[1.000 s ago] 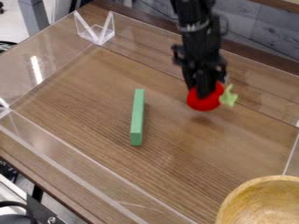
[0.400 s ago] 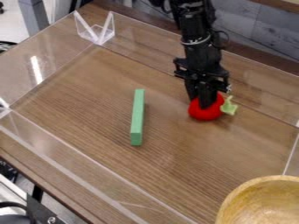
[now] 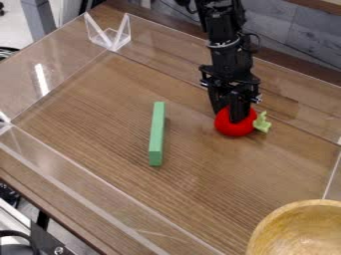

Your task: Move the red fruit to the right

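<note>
The red fruit [image 3: 236, 125] rests on the wooden table right of centre, its light-green leafy stem [image 3: 264, 123] pointing right. My gripper [image 3: 233, 108] points almost straight down onto the top of the fruit. Its dark fingers [image 3: 225, 103] reach the fruit's upper part and hide it. The gap between the fingers is too small and dark to read, so whether they still clamp the fruit does not show.
A long flat green bar [image 3: 158, 132] lies left of the fruit near the table's middle. A low clear acrylic wall [image 3: 54, 70] rings the table. A clear stand [image 3: 110, 35] sits at the back left and a wooden bowl [image 3: 304, 231] at the front right corner.
The gripper and fruit came down and slightly right; the fruit, held tilted above the wood a second ago, now sits on the table. Little has changed in the last half second.
</note>
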`<state>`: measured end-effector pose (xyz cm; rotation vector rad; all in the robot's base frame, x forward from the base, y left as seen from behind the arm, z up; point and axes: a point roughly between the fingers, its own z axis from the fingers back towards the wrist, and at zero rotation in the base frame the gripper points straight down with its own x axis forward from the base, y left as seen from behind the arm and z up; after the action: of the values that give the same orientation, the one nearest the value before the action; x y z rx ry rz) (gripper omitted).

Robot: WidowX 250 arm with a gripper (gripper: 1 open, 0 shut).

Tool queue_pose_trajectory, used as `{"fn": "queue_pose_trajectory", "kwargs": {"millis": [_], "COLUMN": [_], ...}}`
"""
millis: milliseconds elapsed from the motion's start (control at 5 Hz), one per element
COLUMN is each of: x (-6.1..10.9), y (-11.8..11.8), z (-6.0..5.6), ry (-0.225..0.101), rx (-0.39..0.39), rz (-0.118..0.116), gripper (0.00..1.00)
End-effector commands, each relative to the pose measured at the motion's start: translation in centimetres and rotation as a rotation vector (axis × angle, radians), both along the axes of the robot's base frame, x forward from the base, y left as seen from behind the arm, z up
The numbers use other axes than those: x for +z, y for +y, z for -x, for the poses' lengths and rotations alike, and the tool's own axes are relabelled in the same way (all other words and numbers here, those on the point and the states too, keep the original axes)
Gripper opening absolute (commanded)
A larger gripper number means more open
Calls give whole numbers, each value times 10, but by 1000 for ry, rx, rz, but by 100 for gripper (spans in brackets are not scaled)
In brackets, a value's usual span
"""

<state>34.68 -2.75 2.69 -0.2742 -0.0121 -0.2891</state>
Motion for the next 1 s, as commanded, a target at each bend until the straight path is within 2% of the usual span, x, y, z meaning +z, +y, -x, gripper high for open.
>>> {"fn": "queue_pose_trajectory", "kwargs": {"millis": [0,200,400,600,800], "x": [0,-1,-4,9,22], "y": [1,6,10,18,24], "z": [-12,-14,-16,-12,-9], "ry": [-15,-5,8,13,16], "rx": [-34,11,55,86,114], "rz": [-4,-2,1,2,2], "gripper": [0,0,100,0,0]}}
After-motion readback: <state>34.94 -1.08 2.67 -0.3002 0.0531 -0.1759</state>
